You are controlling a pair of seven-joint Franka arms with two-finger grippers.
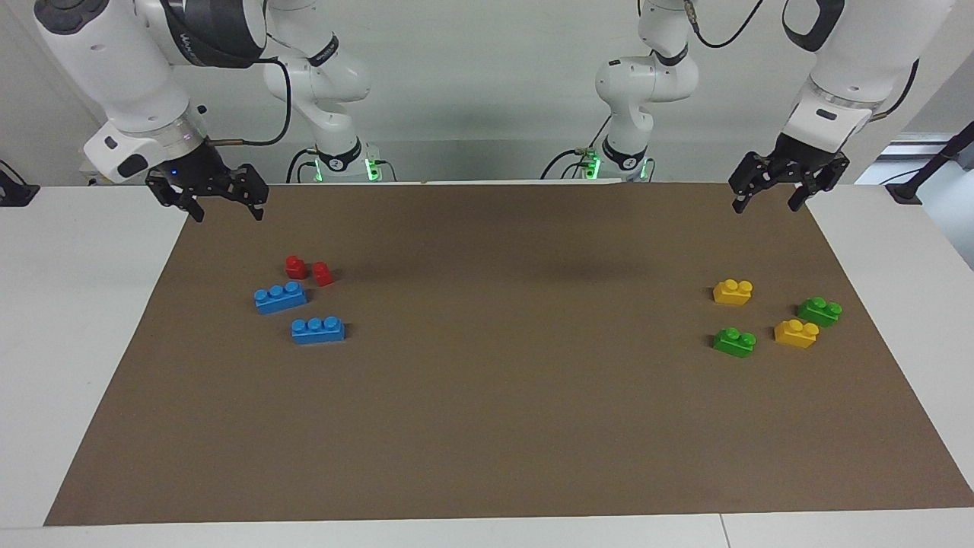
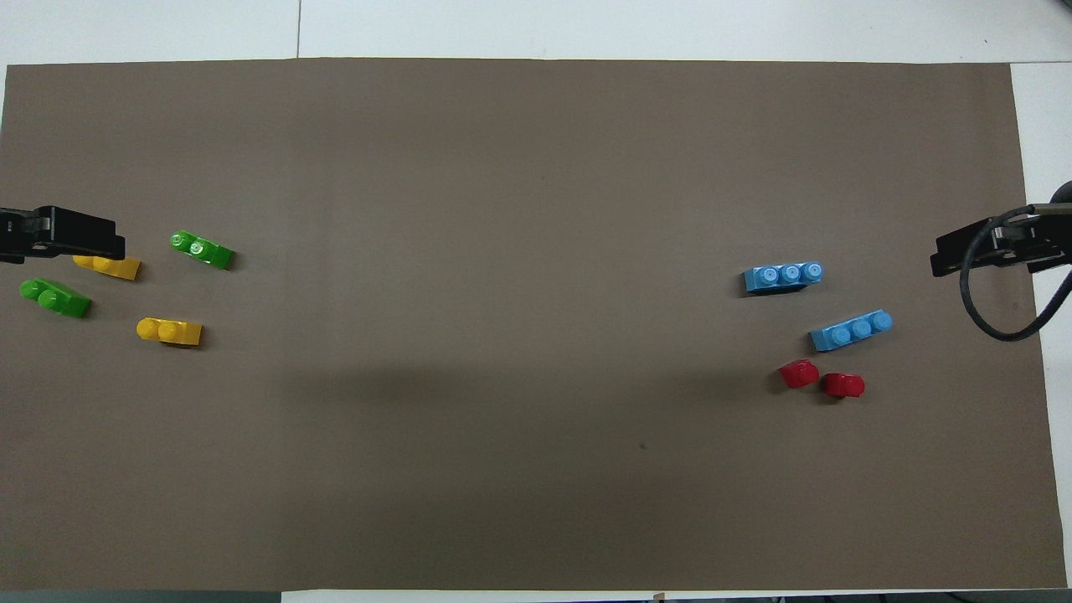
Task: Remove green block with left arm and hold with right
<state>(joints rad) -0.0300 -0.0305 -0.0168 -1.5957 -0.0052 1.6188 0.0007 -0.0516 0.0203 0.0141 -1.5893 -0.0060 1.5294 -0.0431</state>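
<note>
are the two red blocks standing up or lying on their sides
Cannot tell for sure. In the facing view both red blocks look upright, studs up; from overhead they look slanted.

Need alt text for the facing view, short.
Both grippers, left gripper and right gripper, hang open over a brown mat, holding nothing. Green, yellow, blue and red bricks lie untouched in two clusters at the mat's ends.

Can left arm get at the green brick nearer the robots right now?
Probably yes. The left gripper hangs raised at that end of the mat, fingers open, holding nothing; the green brick sits apart from the yellow bricks, nothing on it.
</note>
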